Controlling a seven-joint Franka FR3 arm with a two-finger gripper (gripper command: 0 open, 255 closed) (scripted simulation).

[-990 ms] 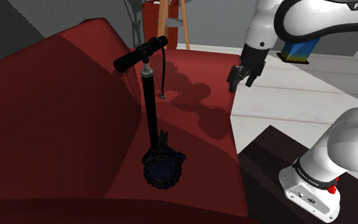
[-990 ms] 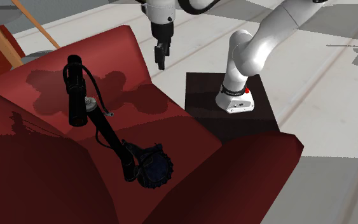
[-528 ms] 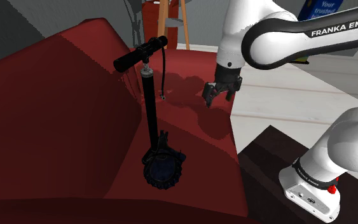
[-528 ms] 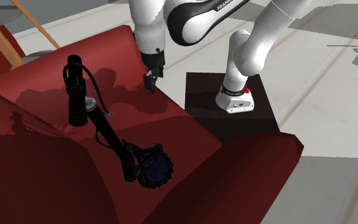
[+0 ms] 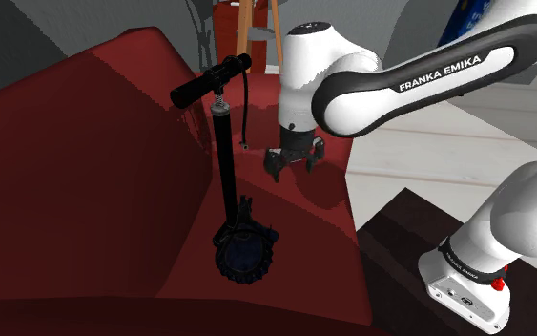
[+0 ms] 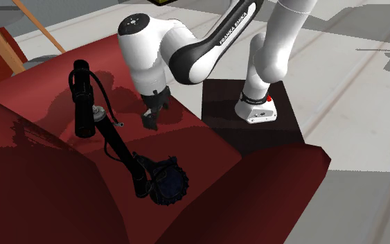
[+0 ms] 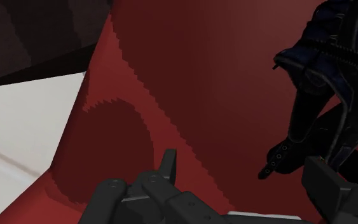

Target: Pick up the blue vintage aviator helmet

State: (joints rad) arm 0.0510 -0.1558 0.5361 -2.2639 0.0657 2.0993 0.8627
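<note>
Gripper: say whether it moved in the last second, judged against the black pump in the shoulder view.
Yes. The gripper has swung left and lower, closing on the black pump, now over the red sofa.

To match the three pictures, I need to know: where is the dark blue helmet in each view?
Shoulder view: helmet low, near the middle, at the black pump's foot.
Second exterior view: helmet low, left of the middle, at the pump's foot.
Wrist view: helmet beyond the open tool, past one finger.
Shared landmark: the red sofa seat it lies on.
</note>
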